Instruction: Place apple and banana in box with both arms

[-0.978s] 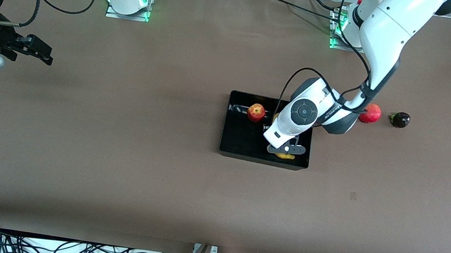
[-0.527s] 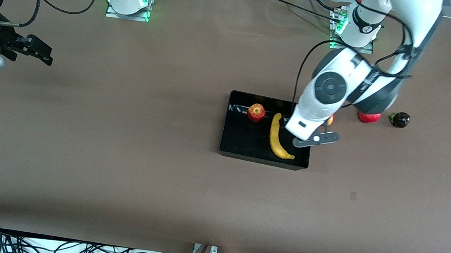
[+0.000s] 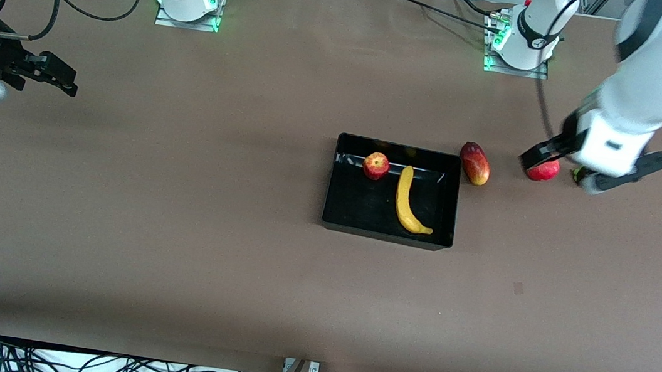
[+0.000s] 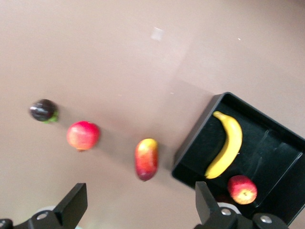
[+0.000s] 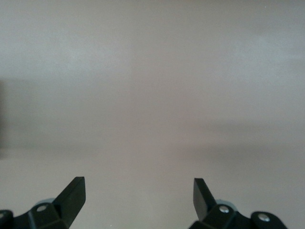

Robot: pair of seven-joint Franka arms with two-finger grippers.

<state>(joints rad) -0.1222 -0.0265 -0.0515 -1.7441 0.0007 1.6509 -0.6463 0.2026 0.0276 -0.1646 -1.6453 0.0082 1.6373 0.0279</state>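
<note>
The black box [image 3: 360,205] sits mid-table. The apple [image 3: 376,165] lies in its corner farthest from the front camera, and the yellow banana [image 3: 408,200] lies lengthwise beside it in the box. My left gripper [image 3: 589,166] is open and empty, up in the air over the round red fruit at the left arm's end of the table. The left wrist view shows the box [image 4: 279,148], banana [image 4: 226,150] and apple [image 4: 242,189] past my open left gripper [image 4: 140,205]. My right gripper [image 3: 57,76] waits open over bare table at the right arm's end; the right wrist view [image 5: 138,195] shows only table.
A red-yellow oval fruit [image 3: 475,163] lies just outside the box toward the left arm's end. Farther that way lie a smooth round red fruit [image 3: 544,170] and a dark purple fruit [image 4: 44,110], partly hidden in the front view by my left gripper.
My left gripper let go of the banana in the box, rose, and swung away toward the left arm's end of the table. The right arm has not moved.
</note>
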